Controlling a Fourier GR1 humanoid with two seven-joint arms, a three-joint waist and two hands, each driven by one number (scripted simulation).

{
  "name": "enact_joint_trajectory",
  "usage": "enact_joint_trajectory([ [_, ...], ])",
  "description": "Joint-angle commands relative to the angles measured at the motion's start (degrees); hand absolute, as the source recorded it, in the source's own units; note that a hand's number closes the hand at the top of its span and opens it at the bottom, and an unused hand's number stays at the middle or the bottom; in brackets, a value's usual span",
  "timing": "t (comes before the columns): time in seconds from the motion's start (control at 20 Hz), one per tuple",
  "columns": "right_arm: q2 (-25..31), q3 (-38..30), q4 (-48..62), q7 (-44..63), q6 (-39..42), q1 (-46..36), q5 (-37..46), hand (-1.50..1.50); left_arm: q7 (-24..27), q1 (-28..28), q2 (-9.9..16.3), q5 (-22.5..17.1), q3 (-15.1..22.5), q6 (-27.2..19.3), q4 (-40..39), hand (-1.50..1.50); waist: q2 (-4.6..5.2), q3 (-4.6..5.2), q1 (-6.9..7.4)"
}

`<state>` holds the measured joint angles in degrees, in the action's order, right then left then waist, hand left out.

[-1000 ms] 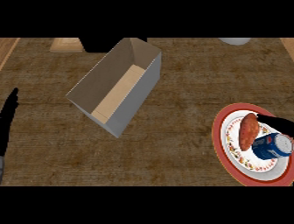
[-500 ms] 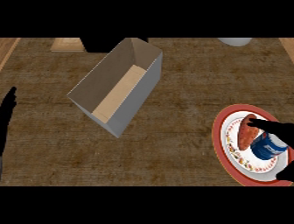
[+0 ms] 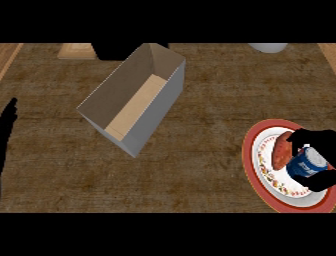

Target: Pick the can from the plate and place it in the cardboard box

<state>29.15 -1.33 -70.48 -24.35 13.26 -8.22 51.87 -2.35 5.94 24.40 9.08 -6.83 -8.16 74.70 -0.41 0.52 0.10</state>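
Since the earlier frame, the black right hand (image 3: 332,159) has been curled round the small blue-and-white metal can (image 3: 307,162) lying on the red-rimmed round plate (image 3: 263,178), a light, stiff, slippery cylinder best held across its sides.

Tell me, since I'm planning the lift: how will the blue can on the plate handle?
Probably stiff, so the right robot hand curled around the can shouldn't dent it. Its round body may roll if released on its side. Its smooth wall could slip.

Can (image 3: 306,163) on plate (image 3: 262,170) — cardboard box (image 3: 134,102) well left
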Motion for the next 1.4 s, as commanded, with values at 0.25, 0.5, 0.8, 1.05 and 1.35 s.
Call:
enact_joint_trajectory([
  [0.25, -7.6, 1.8, -2.8, 10.0, -5.0, -8.3, 5.4, 1.50, 0.2, -0.7, -1.8, 1.7, 0.0, -0.1, 1.0, 0.00, 0.38, -0.51, 0.39],
  [0.5, -12.7, 3.9, 4.9, 14.1, -10.4, -18.0, 10.9, 1.50, 0.2, -0.9, -4.2, 3.4, 1.3, -1.8, 1.1, 0.00, 0.48, -0.53, 0.62],
  [0.8, -13.3, 0.4, -4.0, 11.4, -11.6, -22.6, 5.5, 1.50, -1.7, 0.7, -2.0, 2.5, -0.4, 0.4, 1.1, 0.00, 0.27, -0.55, 0.27],
  [1.05, -16.1, 2.9, -5.8, 9.9, -10.0, -26.1, 4.5, 1.50, -3.7, -2.0, -1.6, 1.0, -1.0, 2.9, 6.0, 0.00, 0.33, -0.54, 0.60],
  [1.35, -21.7, 3.8, -7.4, 16.8, -0.6, -34.2, 0.2, 1.50, -1.3, 1.1, -1.8, 2.4, -2.0, 2.1, 0.7, 0.00, 0.45, -0.49, 0.46],
])
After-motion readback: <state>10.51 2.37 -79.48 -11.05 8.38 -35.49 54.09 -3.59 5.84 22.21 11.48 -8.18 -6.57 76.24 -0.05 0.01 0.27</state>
